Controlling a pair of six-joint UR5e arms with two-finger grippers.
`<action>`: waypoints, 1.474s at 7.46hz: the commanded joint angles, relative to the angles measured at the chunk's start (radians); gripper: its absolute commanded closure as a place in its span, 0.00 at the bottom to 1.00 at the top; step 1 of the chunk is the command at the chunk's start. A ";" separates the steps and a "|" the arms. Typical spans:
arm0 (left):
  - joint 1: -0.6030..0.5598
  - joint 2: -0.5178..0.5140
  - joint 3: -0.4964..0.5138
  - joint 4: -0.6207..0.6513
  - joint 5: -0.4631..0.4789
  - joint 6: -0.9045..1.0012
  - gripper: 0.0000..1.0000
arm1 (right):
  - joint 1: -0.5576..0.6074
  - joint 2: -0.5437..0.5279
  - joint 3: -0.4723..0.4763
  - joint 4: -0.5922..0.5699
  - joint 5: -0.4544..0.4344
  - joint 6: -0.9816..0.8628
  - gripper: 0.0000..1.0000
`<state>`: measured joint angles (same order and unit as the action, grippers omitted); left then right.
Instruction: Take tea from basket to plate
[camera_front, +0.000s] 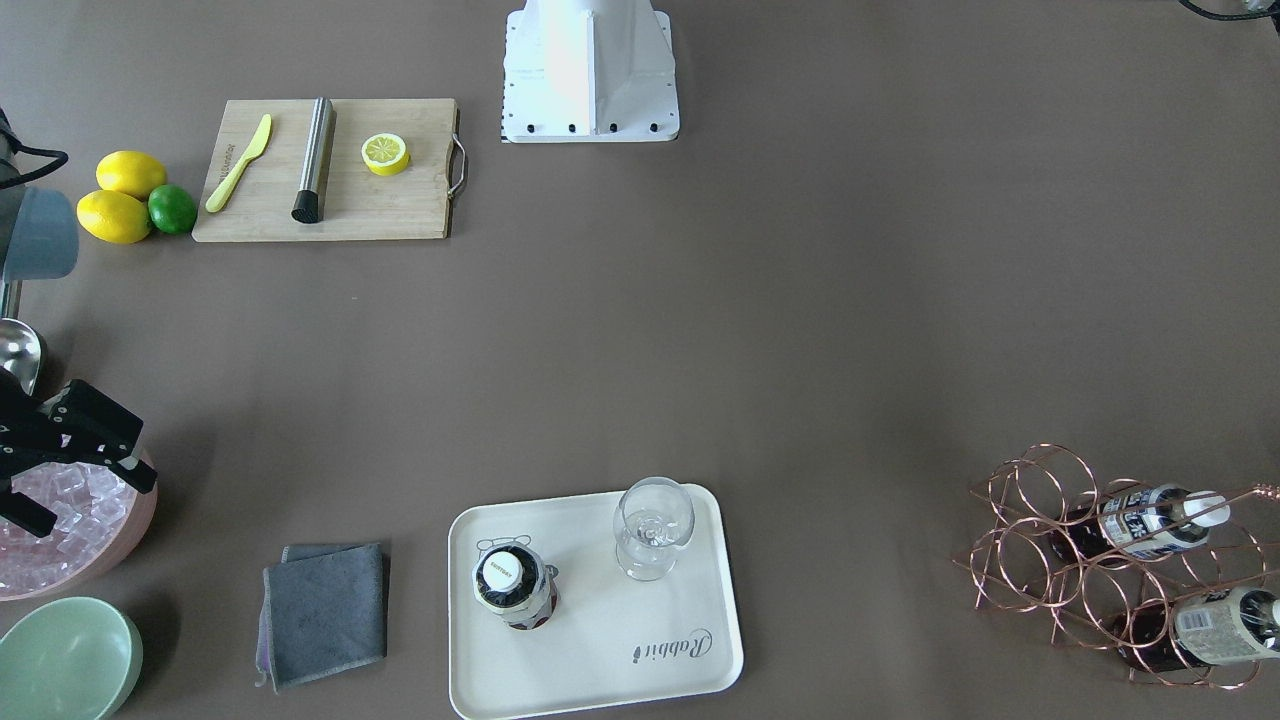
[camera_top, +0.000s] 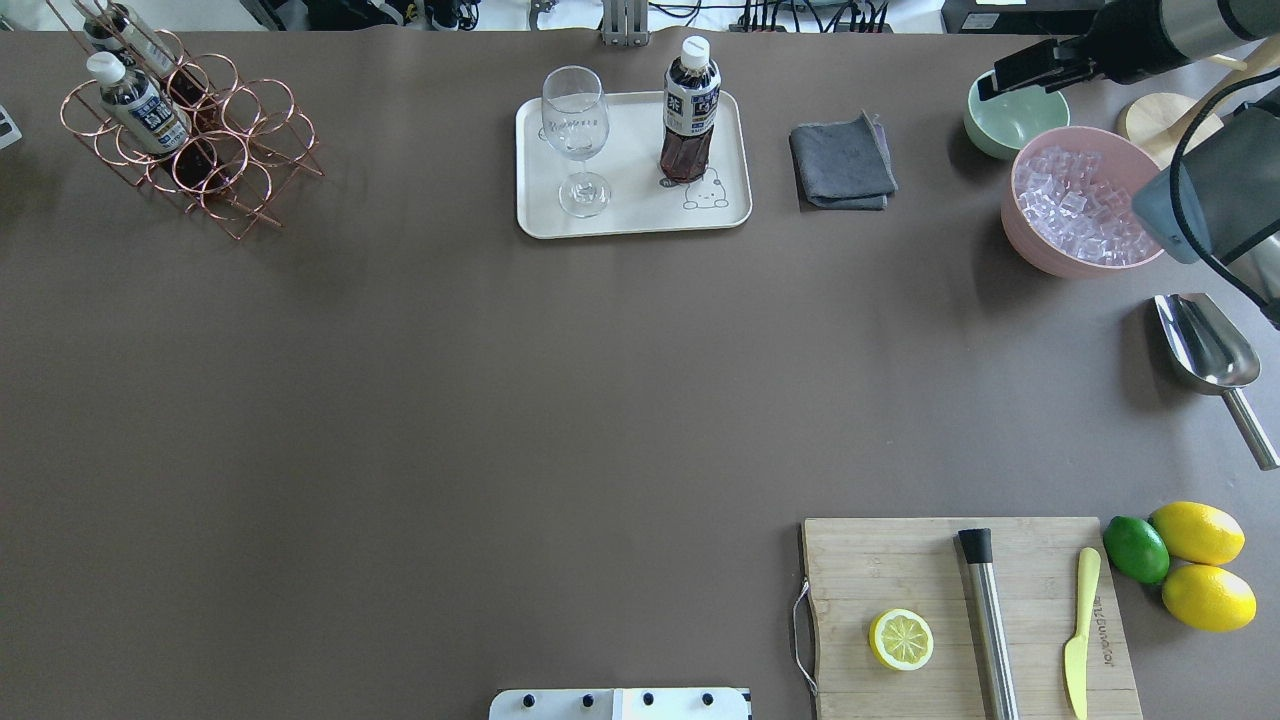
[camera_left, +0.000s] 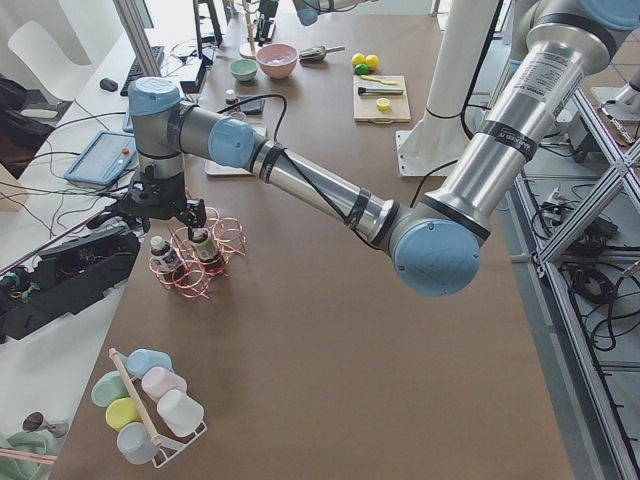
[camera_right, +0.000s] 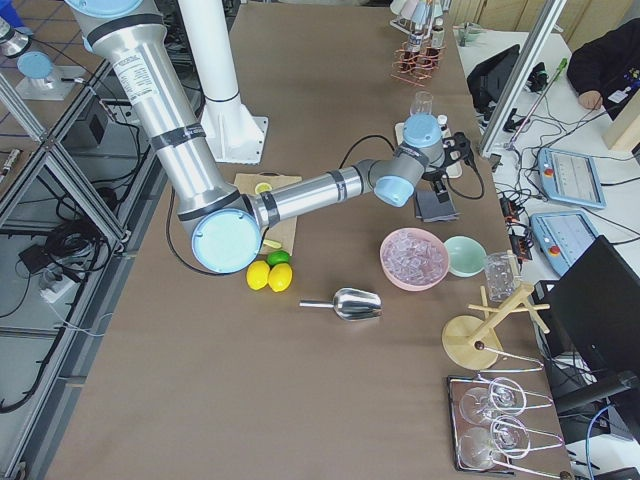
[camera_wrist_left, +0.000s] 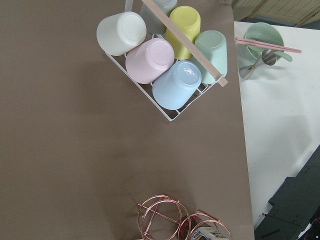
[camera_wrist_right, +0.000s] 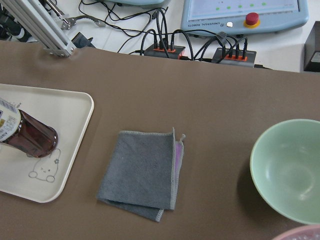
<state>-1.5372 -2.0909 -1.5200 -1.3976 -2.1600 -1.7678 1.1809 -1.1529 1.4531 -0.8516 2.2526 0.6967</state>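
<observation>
One tea bottle (camera_top: 690, 110) stands upright on the cream plate (camera_top: 630, 215), also seen in the front view (camera_front: 512, 585) and the right wrist view (camera_wrist_right: 25, 135). Two more tea bottles (camera_top: 140, 105) lie in the copper wire basket (camera_top: 200, 150) at the table's far left corner. My left gripper (camera_left: 165, 205) hovers just above the basket and shows only in the exterior left view; it is open. My right gripper (camera_front: 95, 500) is open and empty above the ice bowl and mint bowl, well to the right of the plate.
A stemmed glass (camera_top: 578, 140) stands on the plate beside the bottle. A grey cloth (camera_top: 842, 160), a mint bowl (camera_top: 1000, 120), a pink ice bowl (camera_top: 1080, 205) and a metal scoop (camera_top: 1205, 345) lie to the right. A cutting board (camera_top: 960, 620) sits near right.
</observation>
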 joint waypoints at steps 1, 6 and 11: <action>0.014 0.047 -0.058 -0.024 -0.009 -0.001 0.02 | 0.020 -0.102 -0.003 -0.066 0.058 -0.074 0.02; 0.057 0.187 -0.187 -0.020 -0.133 0.158 0.02 | 0.129 -0.157 0.001 -0.463 0.090 -0.423 0.01; 0.094 0.318 -0.281 0.003 -0.172 0.669 0.02 | 0.311 -0.249 0.098 -0.825 0.105 -0.638 0.01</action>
<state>-1.4513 -1.8026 -1.7817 -1.4070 -2.3268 -1.2920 1.4117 -1.3704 1.5360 -1.6018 2.3524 0.1255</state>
